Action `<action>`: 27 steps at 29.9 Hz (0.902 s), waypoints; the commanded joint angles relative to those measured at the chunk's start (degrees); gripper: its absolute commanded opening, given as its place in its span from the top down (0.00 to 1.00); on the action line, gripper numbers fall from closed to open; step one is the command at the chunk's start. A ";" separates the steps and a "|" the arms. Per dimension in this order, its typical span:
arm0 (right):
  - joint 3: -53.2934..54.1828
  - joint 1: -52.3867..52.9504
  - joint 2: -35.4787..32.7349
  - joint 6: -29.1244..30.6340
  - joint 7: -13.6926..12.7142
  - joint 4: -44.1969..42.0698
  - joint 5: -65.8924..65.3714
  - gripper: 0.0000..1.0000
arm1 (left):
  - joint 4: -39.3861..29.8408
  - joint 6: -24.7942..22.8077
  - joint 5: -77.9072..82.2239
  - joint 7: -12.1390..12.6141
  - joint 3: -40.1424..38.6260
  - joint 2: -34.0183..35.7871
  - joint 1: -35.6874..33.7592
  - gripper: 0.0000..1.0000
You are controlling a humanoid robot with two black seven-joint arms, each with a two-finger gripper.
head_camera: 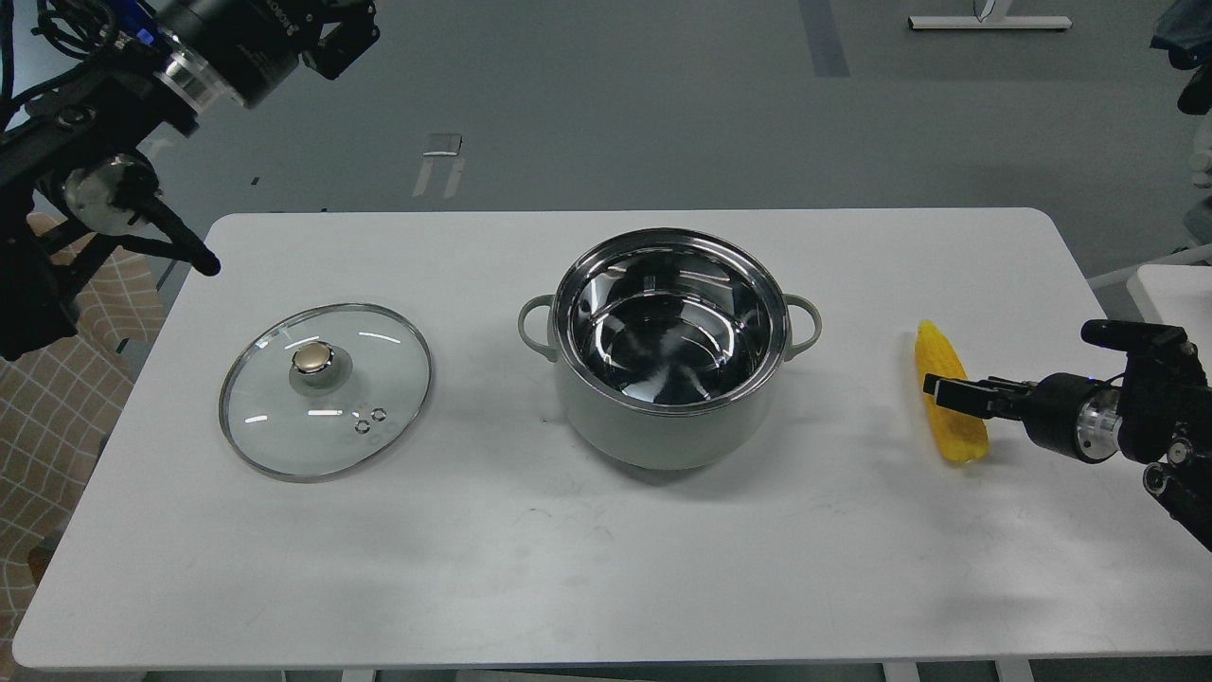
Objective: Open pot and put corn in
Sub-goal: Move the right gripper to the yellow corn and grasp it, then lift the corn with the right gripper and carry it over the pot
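Corn: lying flat on the table, well right of the pot, long axis running away from me, tip pointing to the far side.
Right gripper: reaching in from the right, crossing the cob about mid-length, square to its axis; fingers are looking dark and edge-on, so I cannot tell whether they are spread or closed, or touching the cob.
Left gripper: hanging high at the far left, well away from everything; its opening is also unclear.
Pot: standing uncovered at centre, steel inside showing bare.
Lid: resting knob-up on the table, left of the pot.
Nearer arm: the right one, probably lining up a grasp across the cob.
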 commanded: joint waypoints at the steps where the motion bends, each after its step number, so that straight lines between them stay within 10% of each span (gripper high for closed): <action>1: -0.08 -0.07 1.18 -0.03 -0.26 -0.59 -0.02 0.29 | 0.01 0.02 0.01 0.00 -0.10 0.18 0.00 0.09; 5: -0.08 -0.07 3.56 0.06 -0.35 -1.03 -0.02 0.79 | 0.01 -0.07 0.01 0.00 -0.19 0.36 0.00 0.09; 11: -0.17 0.98 2.69 0.15 -0.35 -0.51 -0.02 0.95 | 0.01 0.02 -0.08 0.00 -0.28 0.27 0.00 0.09; 27: -0.78 20.84 -2.34 3.48 -1.66 9.07 0.16 0.97 | 0.01 0.10 -0.08 0.00 -0.89 0.27 0.09 0.09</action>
